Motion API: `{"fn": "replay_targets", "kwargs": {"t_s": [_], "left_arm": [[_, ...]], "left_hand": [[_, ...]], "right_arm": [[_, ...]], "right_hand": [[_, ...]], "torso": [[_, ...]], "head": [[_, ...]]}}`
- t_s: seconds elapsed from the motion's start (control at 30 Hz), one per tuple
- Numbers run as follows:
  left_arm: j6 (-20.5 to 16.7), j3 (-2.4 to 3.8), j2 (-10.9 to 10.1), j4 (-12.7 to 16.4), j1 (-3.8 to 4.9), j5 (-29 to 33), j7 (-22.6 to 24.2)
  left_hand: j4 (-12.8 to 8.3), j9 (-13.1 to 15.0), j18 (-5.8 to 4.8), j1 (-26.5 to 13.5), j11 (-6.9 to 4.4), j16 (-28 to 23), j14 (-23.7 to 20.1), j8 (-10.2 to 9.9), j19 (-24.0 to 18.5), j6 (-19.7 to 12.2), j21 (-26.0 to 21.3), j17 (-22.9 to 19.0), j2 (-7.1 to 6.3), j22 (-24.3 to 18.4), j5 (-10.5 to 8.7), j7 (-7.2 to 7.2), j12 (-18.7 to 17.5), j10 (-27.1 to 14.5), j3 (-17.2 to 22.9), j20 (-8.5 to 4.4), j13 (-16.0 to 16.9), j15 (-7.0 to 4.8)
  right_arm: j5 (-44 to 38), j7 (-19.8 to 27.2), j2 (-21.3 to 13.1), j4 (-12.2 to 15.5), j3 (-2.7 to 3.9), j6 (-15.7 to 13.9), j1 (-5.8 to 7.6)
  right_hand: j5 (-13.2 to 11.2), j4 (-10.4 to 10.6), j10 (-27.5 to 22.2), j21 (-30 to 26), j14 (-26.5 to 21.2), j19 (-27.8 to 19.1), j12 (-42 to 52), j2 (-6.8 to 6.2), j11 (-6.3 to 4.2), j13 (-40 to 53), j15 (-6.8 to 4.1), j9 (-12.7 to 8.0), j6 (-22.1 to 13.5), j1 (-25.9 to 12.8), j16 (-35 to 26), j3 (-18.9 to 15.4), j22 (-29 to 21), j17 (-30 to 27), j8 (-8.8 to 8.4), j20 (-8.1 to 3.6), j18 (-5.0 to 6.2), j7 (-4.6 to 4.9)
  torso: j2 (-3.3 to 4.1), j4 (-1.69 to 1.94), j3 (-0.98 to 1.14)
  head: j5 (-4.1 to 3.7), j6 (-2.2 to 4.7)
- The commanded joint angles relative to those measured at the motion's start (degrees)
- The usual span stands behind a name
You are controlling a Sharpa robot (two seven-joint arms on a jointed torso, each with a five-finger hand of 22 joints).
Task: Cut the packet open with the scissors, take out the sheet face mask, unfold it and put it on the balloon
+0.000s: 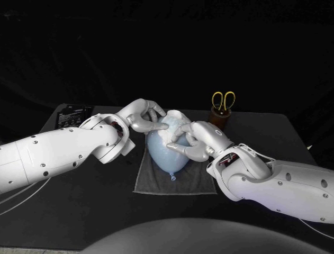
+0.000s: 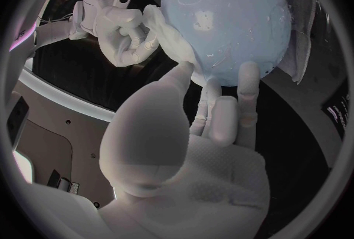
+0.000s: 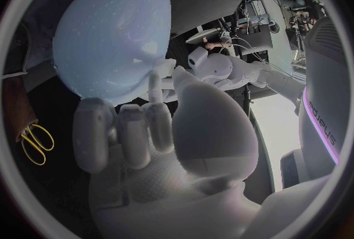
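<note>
Head view: the left hand (image 1: pixel 142 117) is pressed, fingers spread, on the balloon (image 1: pixel 167 156), laid on the grey towel (image 1: pixel 147 185) mid-table; the right hand (image 1: pixel 199 138) is nearly closed at the white layer on the balloon. Light, soft and slippery, the balloon is judged best cupped with fingers spread.

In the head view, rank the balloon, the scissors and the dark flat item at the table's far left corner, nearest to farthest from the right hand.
1. The balloon, mid-table, touched by the right hand.
2. The scissors, upright in the holder behind that hand.
3. The dark flat item, at the far left corner.
</note>
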Motion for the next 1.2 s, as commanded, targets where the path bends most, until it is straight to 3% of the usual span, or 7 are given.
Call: {"fn": "replay_targets", "kwargs": {"t_s": [0.03,0.27,0.4,0.5,0.6,0.77,1.2], "left_arm": [[0.8,-0.01,0.1,0.1,-0.12,0.3,0.2],[0.8,-0.01,0.0,0.2,-0.12,0.5,0.1],[0.9,-0.01,0.0,0.2,-0.12,0.5,0.1],[0.9,-0.01,0.0,0.3,-0.11,0.5,0.1],[0.9,-0.01,0.0,0.3,-0.11,0.6,0.1],[0.9,-0.01,-0.1,0.3,-0.11,0.6,0.2],[1.0,-0.01,-0.6,0.4,-0.11,1.2,1.2]], "left_hand": [[0.2,0.1,0.83,0.3,0.43,0.3,-0.1,0.3,-0.1,0.4,0.1,0.0,0.39,0.1,-0.25,2.34,0.2,-0.1,-0.1,0.22,-0.1,0.40],[0.2,0.1,0.83,0.3,0.43,0.3,-0.1,0.3,-0.1,0.4,0.1,0.0,0.39,0.1,-0.25,2.34,0.2,-0.1,-0.1,0.22,-0.1,0.40],[0.2,0.1,0.83,0.3,0.43,0.3,-0.1,0.3,-0.1,0.4,0.1,0.0,0.39,0.1,-0.25,2.34,0.2,-0.1,-0.1,0.22,-0.1,0.40],[0.2,0.1,0.83,0.4,0.45,0.3,-0.1,0.4,-0.1,0.4,0.1,0.0,0.44,0.1,-0.25,2.36,0.2,-0.1,-0.1,0.23,-0.1,0.42],[0.2,0.1,0.83,0.4,0.45,0.3,-0.1,0.4,-0.1,0.4,0.1,0.0,0.44,0.1,-0.25,2.36,0.2,-0.1,-0.1,0.23,-0.1,0.42],[0.2,0.1,0.83,0.4,0.45,0.3,-0.1,0.5,-0.1,0.4,0.1,0.0,0.49,0.1,-0.24,2.37,0.2,-0.1,0.0,0.24,-0.1,0.42],[0.5,0.1,0.95,0.1,0.53,0.1,-0.5,0.7,-0.6,0.4,-0.3,-0.8,0.26,-0.6,-0.25,2.40,0.2,-0.3,-0.3,0.31,-0.3,0.50]], "right_arm": [[-3.7,-2.3,0.2,0.0,0.03,1.9,0.00],[-5.3,-3.7,0.5,-0.1,0.03,1.9,-0.01],[-5.7,-3.9,0.6,-0.1,0.03,1.5,-0.01],[-5.8,-3.6,0.7,-0.1,0.03,0.8,-0.01],[-5.4,-2.7,0.7,-0.1,0.03,0.1,-0.01],[-3.2,0.1,0.2,0.4,0.03,-1.8,-0.02],[4.2,6.1,-4.1,4.7,0.10,-4.9,-0.01]], "right_hand": [[0.2,-1.1,3.3,0.3,7.1,2.8,0.5,0.23,-0.56,11.5,-1.80,0.1,0.3,2.2,0.2,0.1,12.4,15.1,0.49,-0.40,-0.14,-0.24],[0.2,-3.2,3.9,0.8,7.1,3.0,1.2,2.04,-1.21,12.2,-2.31,0.0,0.9,6.8,0.2,2.4,12.6,15.1,1.16,-0.80,-0.25,-0.96],[0.2,-5.2,4.6,1.4,7.1,3.2,2.2,3.74,-1.84,13.0,-2.87,-0.3,1.1,10.2,0.2,5.8,12.8,15.1,1.34,-1.29,-0.37,-1.63],[0.2,-6.5,5.1,2.0,7.1,3.5,3.0,4.78,-1.70,13.8,-2.82,-0.4,0.6,10.8,0.2,10.4,13.0,15.1,1.78,-1.48,-0.51,-1.23],[0.2,-7.7,5.6,2.6,7.1,3.7,3.7,4.77,-1.45,14.4,-2.60,-0.2,0.7,10.1,0.2,14.4,13.1,15.1,2.52,-1.32,-0.64,-0.94],[0.2,-10.2,6.1,3.3,7.1,3.9,4.5,3.37,-1.43,15.0,-2.46,0.0,0.8,6.2,0.2,21.1,13.3,15.1,3.81,-1.23,-0.78,-0.86],[0.1,-12.2,6.1,4.1,7.1,4.2,4.5,2.70,-1.49,15.1,-2.60,0.3,1.1,3.8,0.2,24.0,13.5,15.1,4.86,-1.21,-0.95,-1.10]], "torso": [[0.01,-0.01,-0.03],[0.03,0.00,-0.01],[0.01,0.01,0.00],[0.00,-0.01,0.01],[-0.01,-0.04,0.01],[0.02,-0.04,0.03],[-0.06,-0.12,0.02]], "head": [[0.10,0.00],[0.11,0.00],[0.05,0.00],[-0.04,0.00],[0.02,0.00],[0.02,0.00],[0.17,0.00]]}}
